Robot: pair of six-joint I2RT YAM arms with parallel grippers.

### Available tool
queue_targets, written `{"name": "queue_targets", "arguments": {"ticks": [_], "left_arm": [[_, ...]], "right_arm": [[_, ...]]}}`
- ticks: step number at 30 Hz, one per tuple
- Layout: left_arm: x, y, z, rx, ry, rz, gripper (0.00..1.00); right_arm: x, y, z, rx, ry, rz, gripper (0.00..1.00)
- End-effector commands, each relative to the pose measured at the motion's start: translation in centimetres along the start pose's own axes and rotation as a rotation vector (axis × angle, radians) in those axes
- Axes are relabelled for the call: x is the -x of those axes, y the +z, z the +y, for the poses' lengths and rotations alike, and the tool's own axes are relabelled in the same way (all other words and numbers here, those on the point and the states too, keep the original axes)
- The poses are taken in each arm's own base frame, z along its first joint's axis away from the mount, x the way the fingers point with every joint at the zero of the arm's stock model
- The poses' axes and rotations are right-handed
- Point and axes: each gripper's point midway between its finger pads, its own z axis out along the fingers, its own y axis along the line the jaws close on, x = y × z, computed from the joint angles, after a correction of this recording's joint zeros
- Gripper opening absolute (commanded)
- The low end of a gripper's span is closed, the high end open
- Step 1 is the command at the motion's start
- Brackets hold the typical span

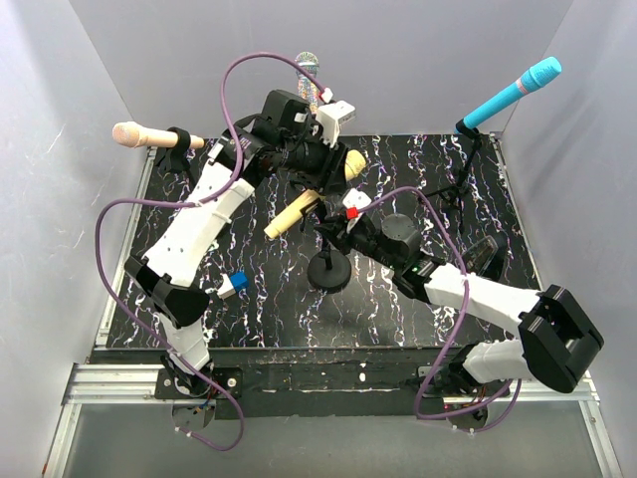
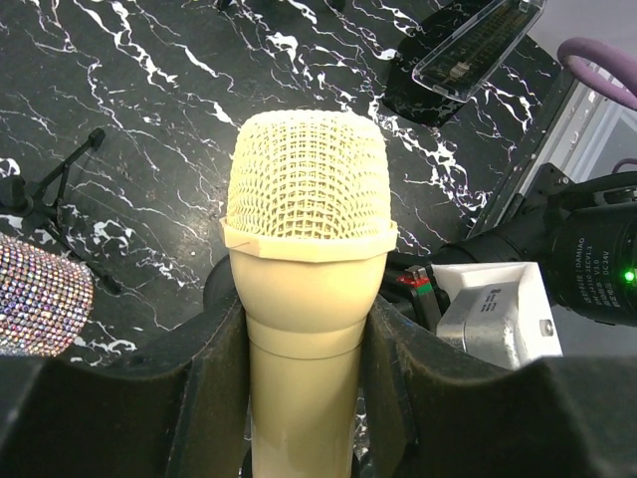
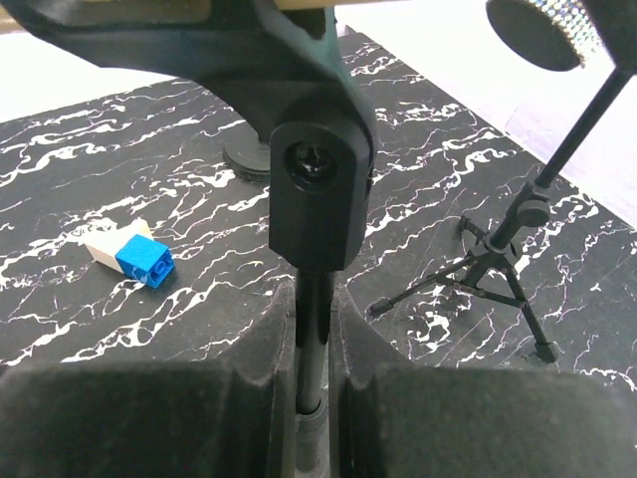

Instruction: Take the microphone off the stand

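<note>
1. The cream mesh-headed microphone (image 2: 307, 189) is held tilted above the middle of the counter. Its body is seated in the black plastic clip (image 3: 314, 189) at the top of the black round-base stand (image 1: 330, 271).
2. Left gripper (image 2: 304, 378): the jaws are closed on the cream mesh-headed microphone just below the head. The body is squeezed on both sides by the black foam pads (image 2: 214, 398).
3. Right gripper (image 3: 314, 383): the jaws are drawn in to a narrow gap and closed on the thin black pole of the stand, directly under the clip. The pole is touched by a pad on each side.
4. The stand's round base is set flat on the black white-veined marble-pattern counter (image 1: 269, 311).
5. A blue-and-white toy brick (image 1: 232, 286) is seen lying on the counter left of the base, near it but not touching.
6. Three other microphones are in view:
   - A pale pink microphone (image 1: 134, 134) is mounted level at the far-left edge.
   - A turquoise microphone (image 1: 518, 88) is raised at an angle at the far-right corner.
   - A glitter-covered microphone (image 1: 309, 68) is seen at the far edge, beyond the left gripper.
</note>
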Motion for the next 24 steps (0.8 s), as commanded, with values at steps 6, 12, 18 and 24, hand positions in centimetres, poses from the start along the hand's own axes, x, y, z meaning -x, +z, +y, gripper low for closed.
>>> {"name": "queue_targets", "arguments": {"ticks": [6, 12, 18, 24], "left_arm": [[6.3, -5.5, -2.0, -0.007, 0.213, -0.225, 0.00], [9.6, -8.6, -2.5, 0.043, 0.329, -0.325, 0.00], [11.0, -10.5, -2.7, 0.084, 0.400, -0.386, 0.00], [11.4, -13.7, -2.1, 0.210, 0.652, -0.407, 0.00]], "right_arm": [[-1.6, -1.8, -1.7, -0.121, 0.019, 0.046, 0.01], [-4.4, -3.1, -3.0, -0.205, 0.111, 0.139, 0.01], [-6.1, -3.6, -3.3, -0.217, 0.134, 0.190, 0.01], [-5.8, -4.0, -3.6, -0.219, 0.103, 0.201, 0.33]]}}
